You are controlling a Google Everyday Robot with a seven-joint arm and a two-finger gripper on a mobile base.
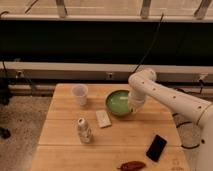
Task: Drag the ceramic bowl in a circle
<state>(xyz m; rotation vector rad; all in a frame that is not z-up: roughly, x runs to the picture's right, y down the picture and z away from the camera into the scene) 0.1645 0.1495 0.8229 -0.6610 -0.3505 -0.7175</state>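
The green ceramic bowl (118, 102) sits on the wooden table (65, 130) near its middle, right of the white cup (79, 94). The white arm comes in from the right and bends down over the bowl. My gripper (133, 106) is at the bowl's right rim, pointing down and touching it. The bowl's right edge is partly hidden behind the gripper.
A small bottle (83, 130) stands front left. A white card or packet (103, 119) lies in front of the bowl. A black phone (156, 147) and a dark red object (132, 165) lie at the front right. A dark wall and rail run behind the table.
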